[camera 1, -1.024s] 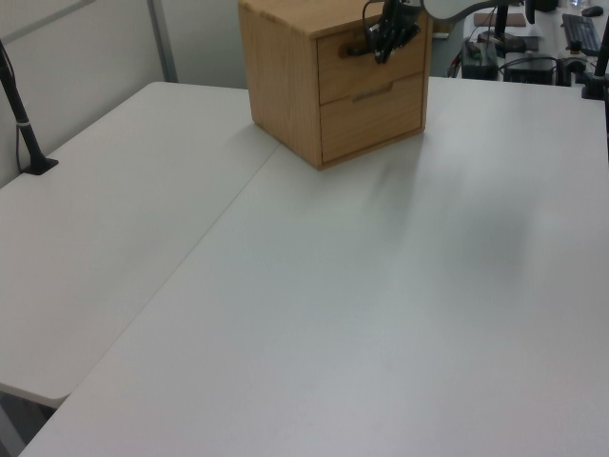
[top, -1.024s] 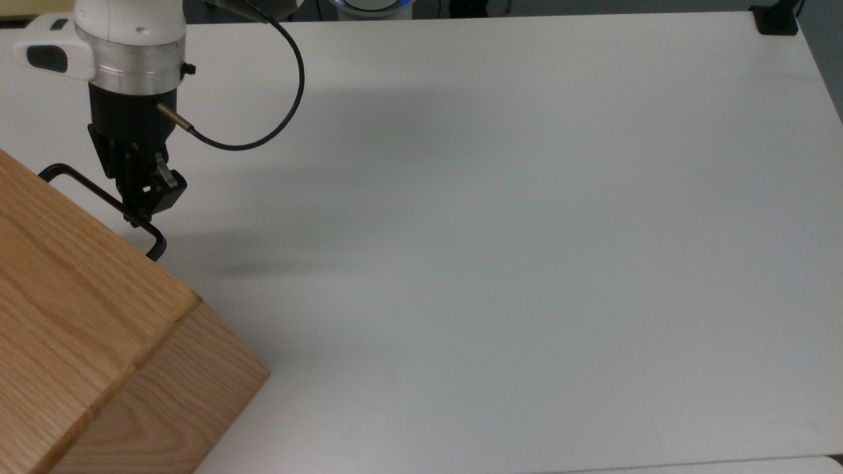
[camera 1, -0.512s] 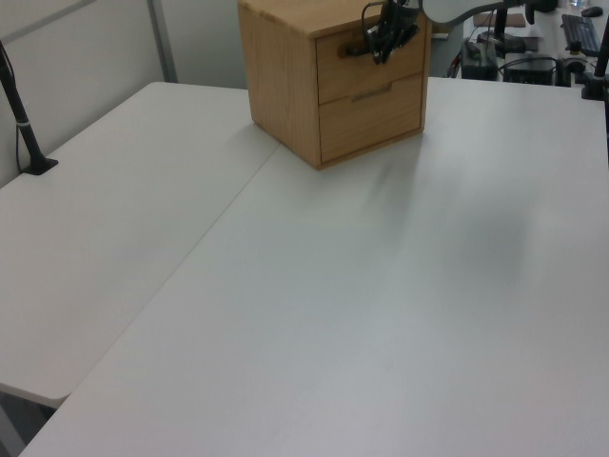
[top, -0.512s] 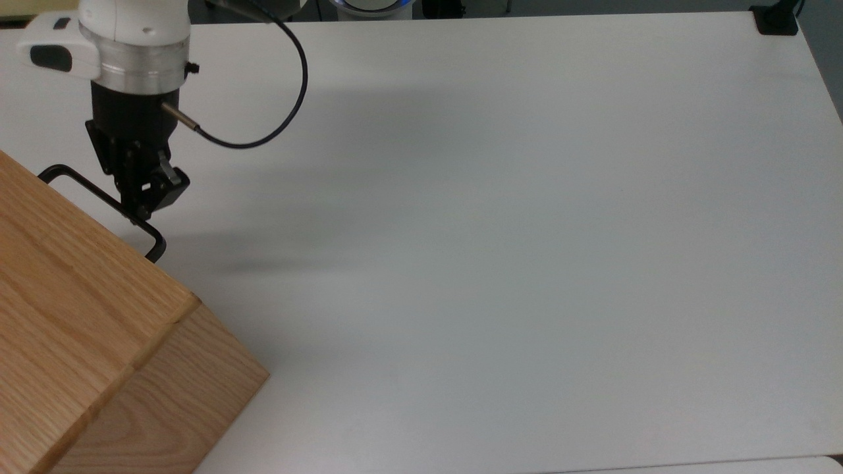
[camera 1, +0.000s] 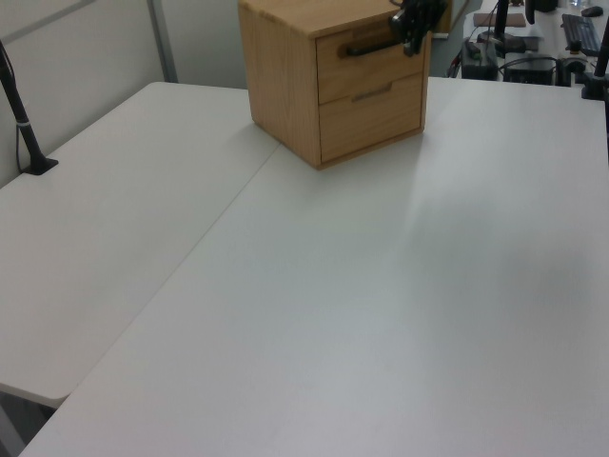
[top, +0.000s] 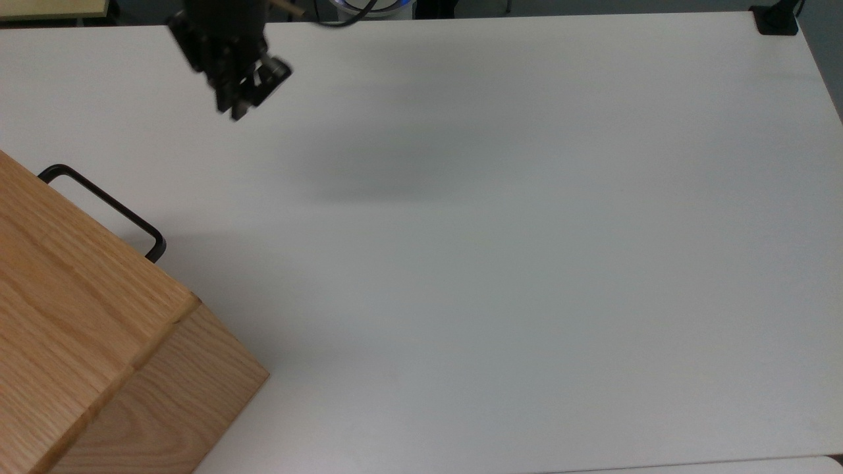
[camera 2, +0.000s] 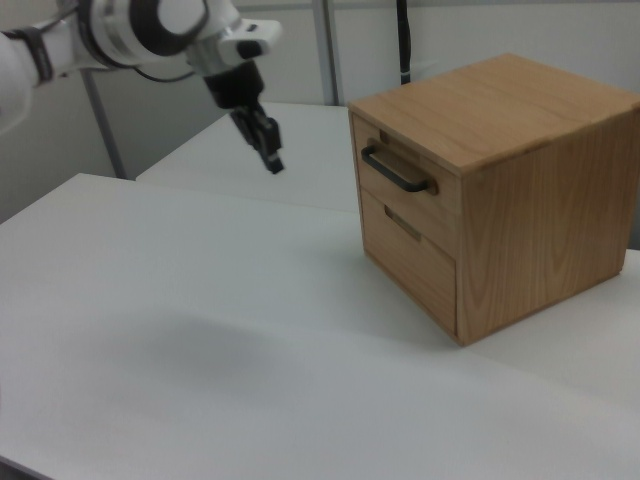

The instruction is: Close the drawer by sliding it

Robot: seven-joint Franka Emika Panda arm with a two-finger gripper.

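— Where's your end effector?

— My end effector (camera 2: 272, 160) hangs in the air over the white tabletop (top: 527, 263), well apart from the oak cabinet (camera 2: 520, 180). In the right view it sits off to the cabinet's left, tips pointing down. It carries nothing, and the fingers are nearly closed, with a small gap between them.

— And the drawer?

— The drawer (camera 2: 405, 180) is the upper one, its front flush with the cabinet face, directly above the lower drawer (camera 2: 410, 255). Its black bar handle (camera 2: 395, 172) juts out, nothing touching it. In the top view the handle (top: 105, 201) pokes out past the cabinet top.
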